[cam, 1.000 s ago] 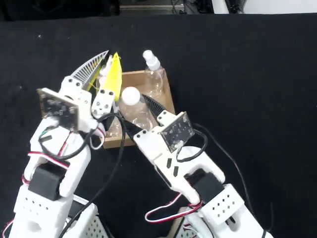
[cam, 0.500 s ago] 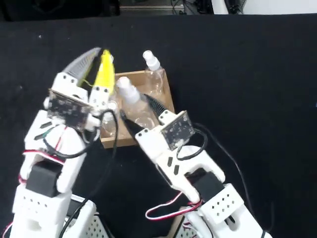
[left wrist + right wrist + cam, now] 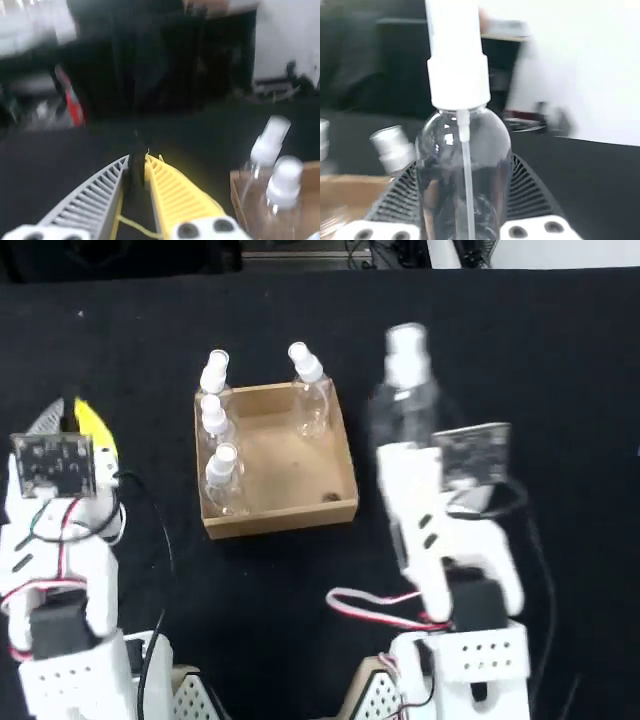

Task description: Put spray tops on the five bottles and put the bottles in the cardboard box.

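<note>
The black table [image 3: 520, 350] carries everything. The two white arms stand well apart on it, one to each side of the open brown cardboard box [image 3: 280, 515], which leaves the box free to be reached from above. The right gripper [image 3: 405, 425] is off the box's right wall, clamped on a clear plastic bottle [image 3: 465, 150]. It holds the bottle upright by its body, so the white spray top [image 3: 456, 75] points up and sits clear of the jaws, a grip that suits lowering it straight into the box. The left gripper [image 3: 137, 161], with one grey and one yellow finger, is out beyond the opposite wall, its jaws drawn almost together on nothing, and it is still moving away from the box. Inside the box a row of three capped clear bottles [image 3: 226, 480] lines the wall nearest the left arm, though I cannot tell whether the farthest of them is within the box or at its corner rim. A fourth capped bottle [image 3: 310, 400] is tucked in the far right corner, leaving the middle floor open for the fifth, which I judge to be the last step.
</note>
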Motion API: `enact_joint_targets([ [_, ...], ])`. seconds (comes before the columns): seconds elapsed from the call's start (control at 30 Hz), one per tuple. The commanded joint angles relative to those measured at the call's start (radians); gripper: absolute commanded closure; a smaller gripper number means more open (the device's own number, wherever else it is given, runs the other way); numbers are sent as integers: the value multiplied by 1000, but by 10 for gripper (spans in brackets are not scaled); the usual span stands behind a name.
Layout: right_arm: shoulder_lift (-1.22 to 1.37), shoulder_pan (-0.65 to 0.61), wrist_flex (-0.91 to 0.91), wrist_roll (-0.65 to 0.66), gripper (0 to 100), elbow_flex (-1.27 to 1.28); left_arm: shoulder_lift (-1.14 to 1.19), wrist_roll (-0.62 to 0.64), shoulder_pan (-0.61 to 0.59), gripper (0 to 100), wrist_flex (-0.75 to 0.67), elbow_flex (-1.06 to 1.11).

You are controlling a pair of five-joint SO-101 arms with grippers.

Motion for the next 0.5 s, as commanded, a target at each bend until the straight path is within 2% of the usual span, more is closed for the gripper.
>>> enact_joint_targets([
  [0.0, 27, 199, -21, 15, 988, -120, -15, 124, -22, 960, -129, 209],
  [0.13, 231, 347, -126, 112, 988, -216, -15, 224, -22, 960, -298, 358],
  [0.27, 527, 456, -267, 127, 988, -272, -15, 269, -22, 960, -417, 472],
  [0.47, 969, 523, -652, 126, 988, -262, -15, 270, -24, 960, -563, 634],
])
